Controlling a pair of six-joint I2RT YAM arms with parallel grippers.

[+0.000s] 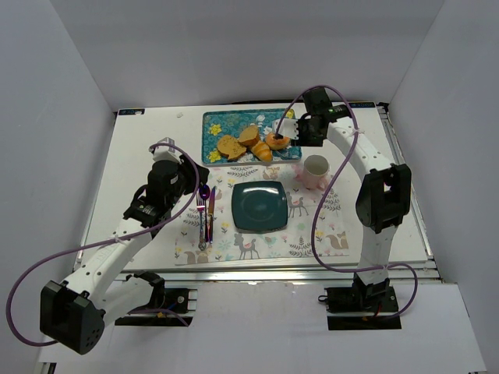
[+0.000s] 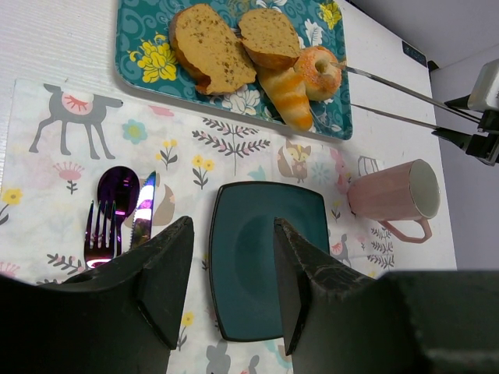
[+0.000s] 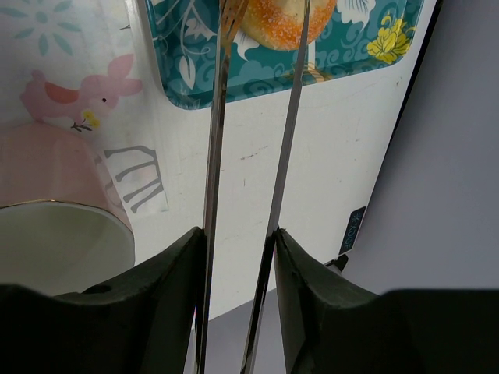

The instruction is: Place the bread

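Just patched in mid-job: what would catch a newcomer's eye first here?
The right claw grips metal tongs whose tips reach a round orange bun on the floral tray at the far side. Nearer, an empty teal plate sits on the placemat, the left claw open beside it.

Overhead and close wrist views, common tray (image 1: 214,125)
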